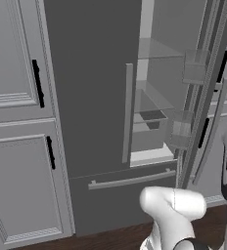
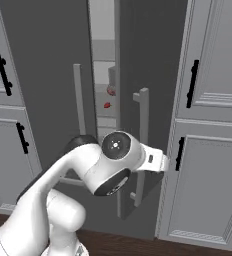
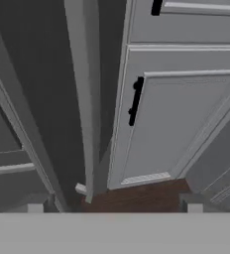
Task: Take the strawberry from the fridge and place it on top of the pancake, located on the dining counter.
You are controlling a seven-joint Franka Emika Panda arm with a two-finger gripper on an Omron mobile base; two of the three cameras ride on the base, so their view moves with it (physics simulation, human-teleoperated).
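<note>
Light grey panelled cabinets (image 1: 17, 122) with short black handles (image 1: 37, 83) at 9 and 3 o'clock, above dark wood floor (image 3: 137, 198).

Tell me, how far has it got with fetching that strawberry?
Early days. Done: the fridge's right door stands partly open, and the strawberry shows on a shelf through the gap. In hand: nothing; the gripper is open and empty beside the door handle. Left: reach in, grasp the berry, carry it to the pancake on the dining counter.
</note>
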